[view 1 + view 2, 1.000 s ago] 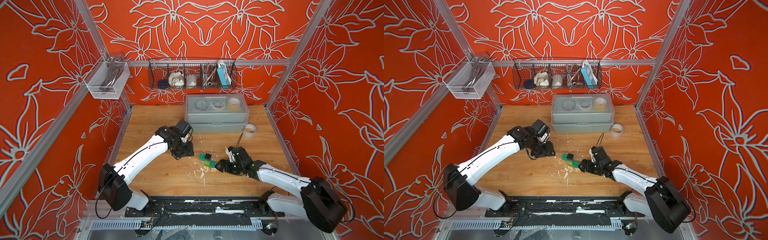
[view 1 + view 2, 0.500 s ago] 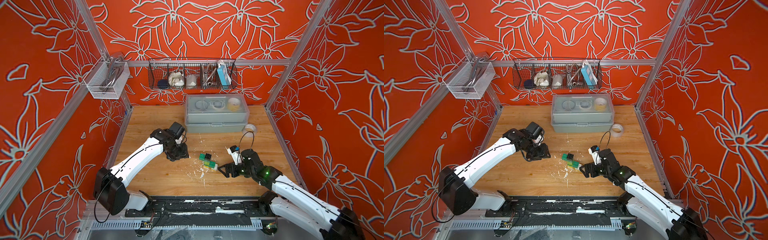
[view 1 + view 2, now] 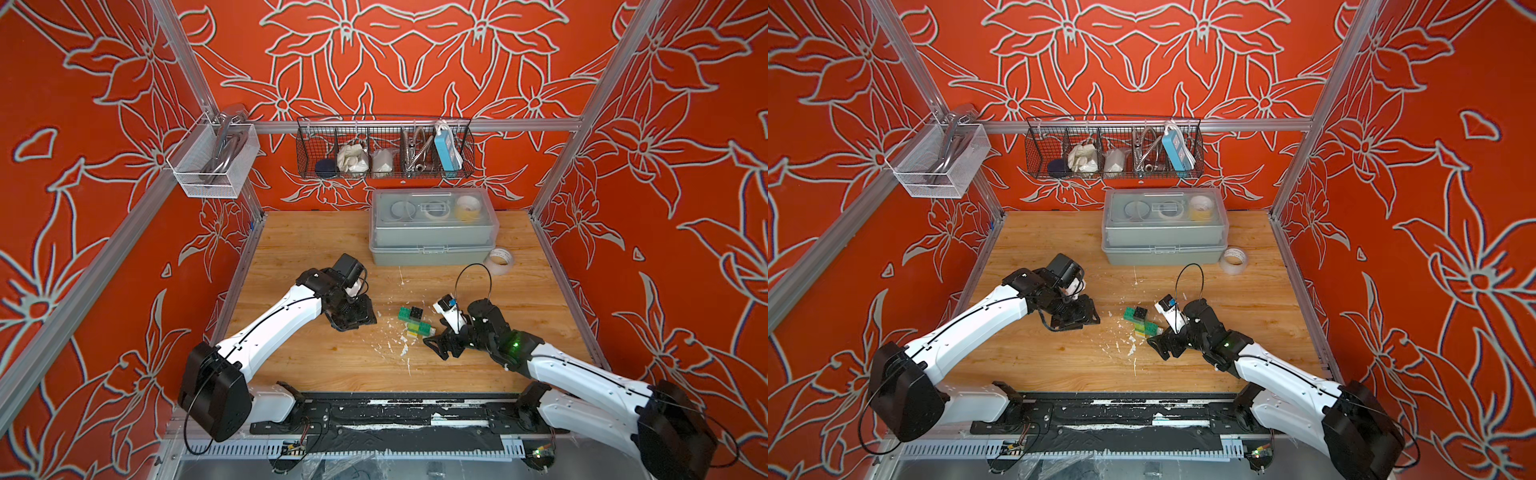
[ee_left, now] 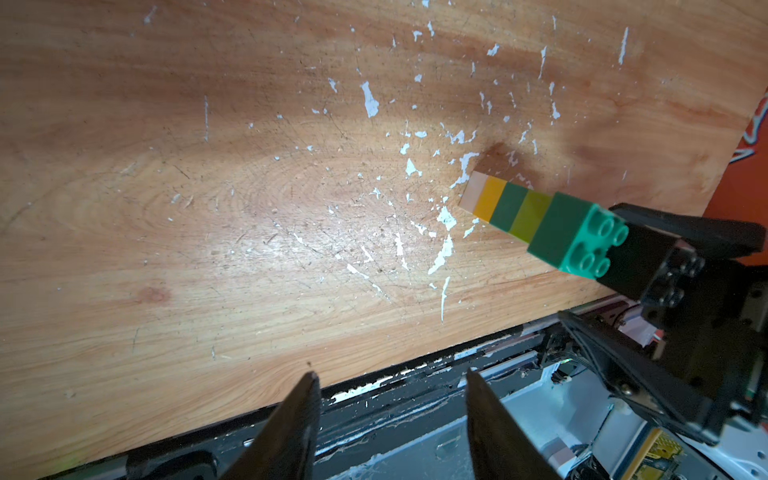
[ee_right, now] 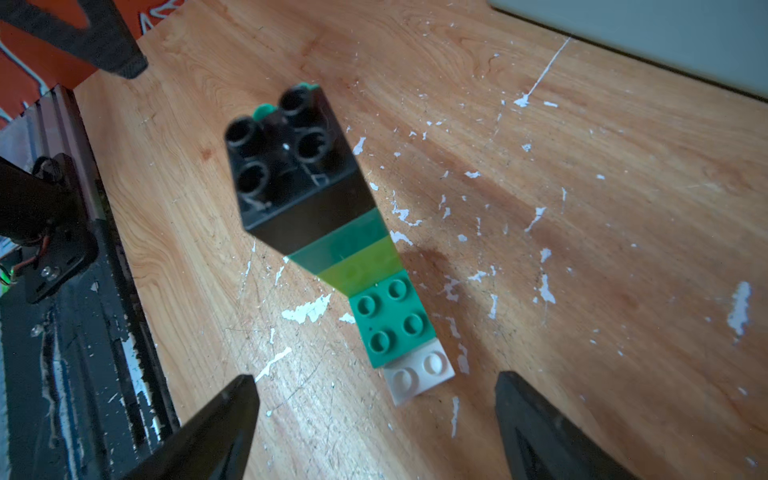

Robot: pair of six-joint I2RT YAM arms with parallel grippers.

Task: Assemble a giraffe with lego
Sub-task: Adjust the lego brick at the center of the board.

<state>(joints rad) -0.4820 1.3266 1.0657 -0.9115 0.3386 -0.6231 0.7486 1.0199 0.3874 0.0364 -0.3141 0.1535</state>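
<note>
The giraffe stands free on the wooden table in both top views. It is a stack of lego: white and yellow legs, dark green body, lime green neck, dark green head and black cap. My right gripper is open just in front and right of it, with nothing between its fingers. The right wrist view looks down on the giraffe beyond the gripper's spread tips. My left gripper hangs open and empty to the giraffe's left. In the left wrist view the giraffe is off to one side of the gripper.
A grey lidded box stands at the back of the table, with a tape roll beside it. A wire basket hangs on the back wall and a white mesh basket on the left. White paint flecks mark the wood near the giraffe.
My right gripper has opened slightly wider and risen a little. The left gripper has shifted slightly toward the front left, away from the giraffe.
</note>
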